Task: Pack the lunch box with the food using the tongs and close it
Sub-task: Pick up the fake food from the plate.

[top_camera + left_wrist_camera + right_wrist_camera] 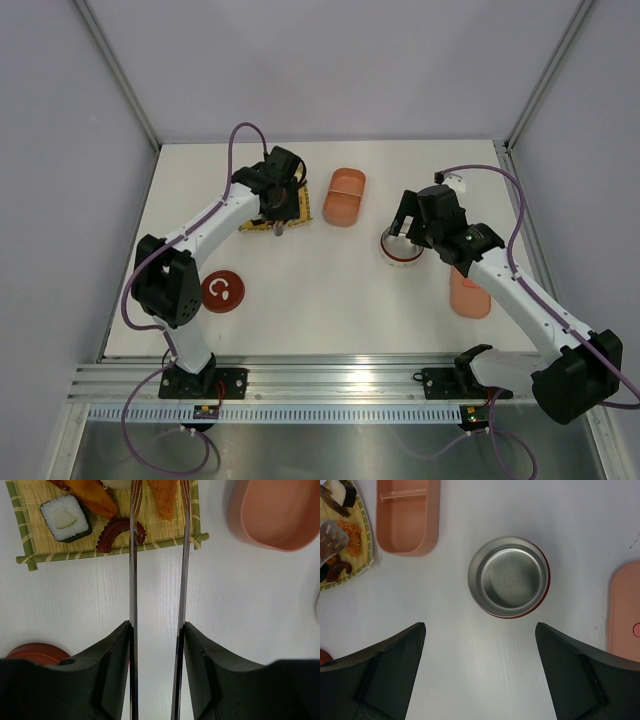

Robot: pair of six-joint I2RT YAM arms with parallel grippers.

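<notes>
My left gripper (157, 630) is shut on the slim silvery tongs (133, 580), whose two arms run forward over the yellow woven mat (100, 550). An orange piece of food (162, 497) lies between the tong arms near their tips; I cannot tell whether they touch it. A white-and-dark sushi roll (65, 518) and a dark red tentacle piece (119, 532) lie left of the tongs. The pink lunch box (345, 196) stands open just right of the mat, its inside bare where it shows. My right gripper (480, 645) hangs open over the table, holding nothing.
A steel bowl with a red rim (509, 577) sits just ahead of the right gripper. The pink lid (470, 293) lies to the left of the right arm. A round red lid (222, 291) lies near the left arm's base.
</notes>
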